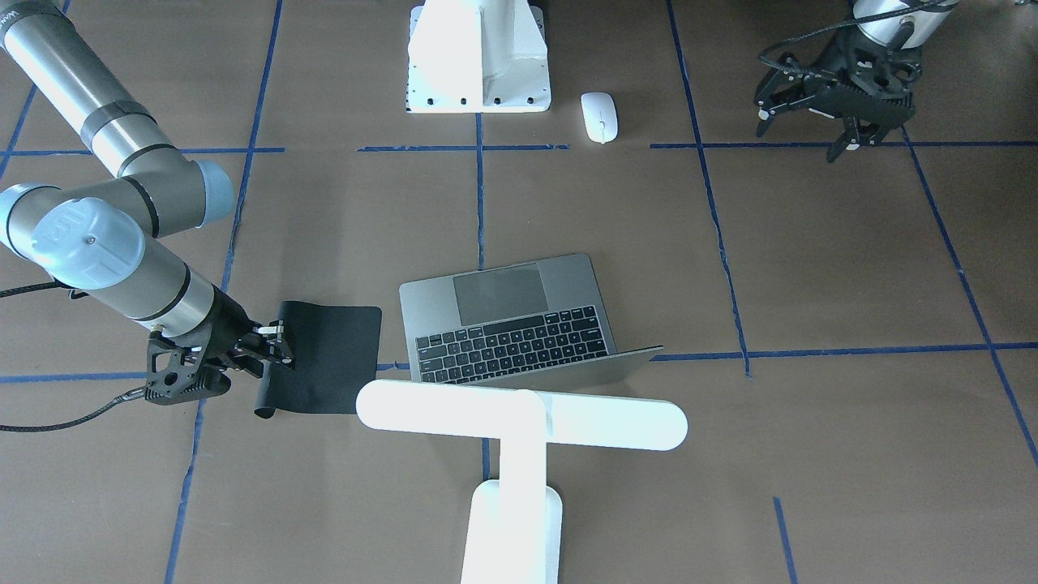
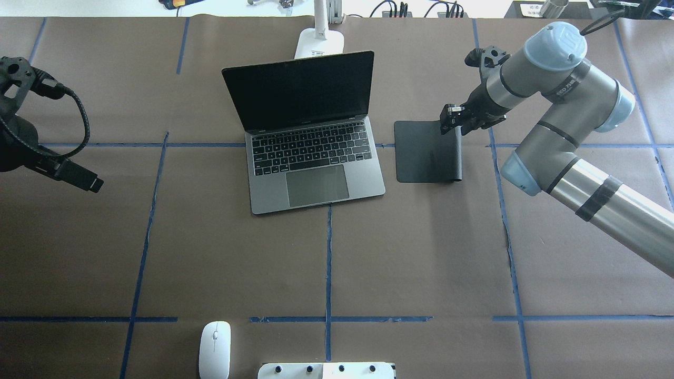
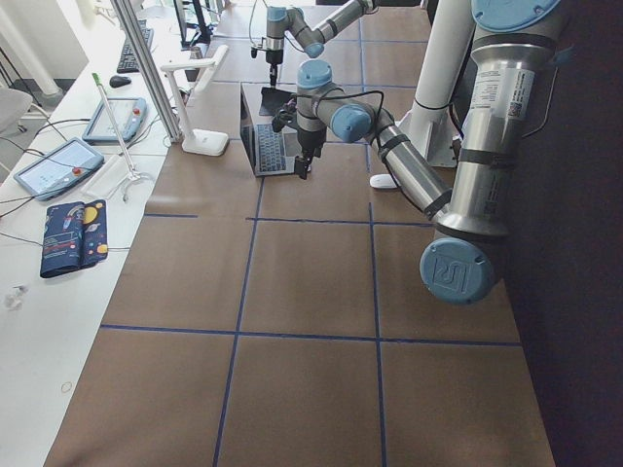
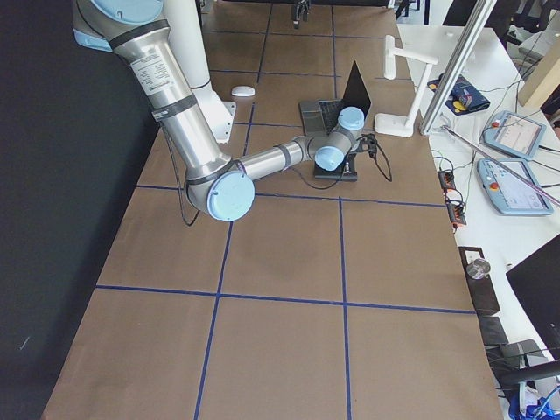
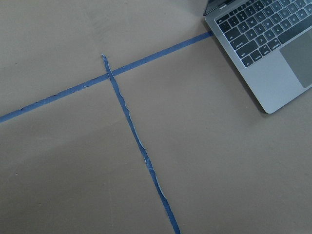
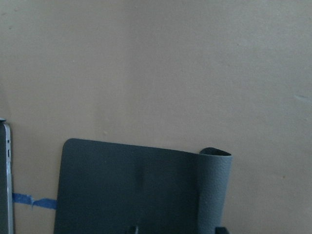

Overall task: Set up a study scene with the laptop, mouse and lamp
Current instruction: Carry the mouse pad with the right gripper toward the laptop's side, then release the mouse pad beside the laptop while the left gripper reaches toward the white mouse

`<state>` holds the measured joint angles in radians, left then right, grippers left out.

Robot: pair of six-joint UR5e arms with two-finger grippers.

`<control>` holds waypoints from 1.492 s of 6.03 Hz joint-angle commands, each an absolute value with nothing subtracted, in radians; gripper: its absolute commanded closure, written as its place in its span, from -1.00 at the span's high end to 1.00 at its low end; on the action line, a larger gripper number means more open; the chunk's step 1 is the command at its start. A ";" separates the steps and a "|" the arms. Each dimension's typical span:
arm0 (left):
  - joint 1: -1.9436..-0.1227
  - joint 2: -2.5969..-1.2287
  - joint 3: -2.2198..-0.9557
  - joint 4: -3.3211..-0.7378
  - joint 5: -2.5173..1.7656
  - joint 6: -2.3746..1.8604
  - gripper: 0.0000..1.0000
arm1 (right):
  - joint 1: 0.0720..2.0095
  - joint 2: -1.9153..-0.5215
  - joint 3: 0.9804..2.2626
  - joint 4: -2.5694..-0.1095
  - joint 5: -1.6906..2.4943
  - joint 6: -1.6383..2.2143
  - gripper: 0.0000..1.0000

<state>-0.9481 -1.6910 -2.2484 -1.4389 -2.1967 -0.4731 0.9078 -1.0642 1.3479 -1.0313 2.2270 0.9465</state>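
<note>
The grey laptop (image 2: 310, 158) stands open in the table's middle; it also shows in the front view (image 1: 519, 324) and the left wrist view (image 5: 273, 44). The white mouse (image 2: 214, 349) lies near the robot's side, left of centre, and shows in the front view (image 1: 598, 116). The white T-shaped lamp (image 1: 519, 422) stands behind the laptop, its base (image 2: 319, 42) on the far edge. My right gripper (image 2: 452, 118) hovers at the far right corner of a black mat (image 2: 426, 152), fingers apart, holding nothing. My left gripper (image 1: 801, 139) is open and empty, far left of the laptop.
The mat's right edge (image 6: 214, 190) curls upward. The white boxy robot base (image 1: 478, 57) sits beside the mouse. Blue tape lines (image 5: 141, 146) cross the brown table. Tablets and a pouch (image 3: 73, 238) lie on the side bench.
</note>
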 commanded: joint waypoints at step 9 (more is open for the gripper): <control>-0.111 -1.698 -2.326 -1.442 -1.613 -1.539 1.00 | 1.225 -1.779 1.851 -1.287 2.270 0.148 1.00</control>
<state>-0.1980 -1.7026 -2.3310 -1.4438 -1.6586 -1.4207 1.1523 -1.6888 1.7953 -1.2296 2.2722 0.3162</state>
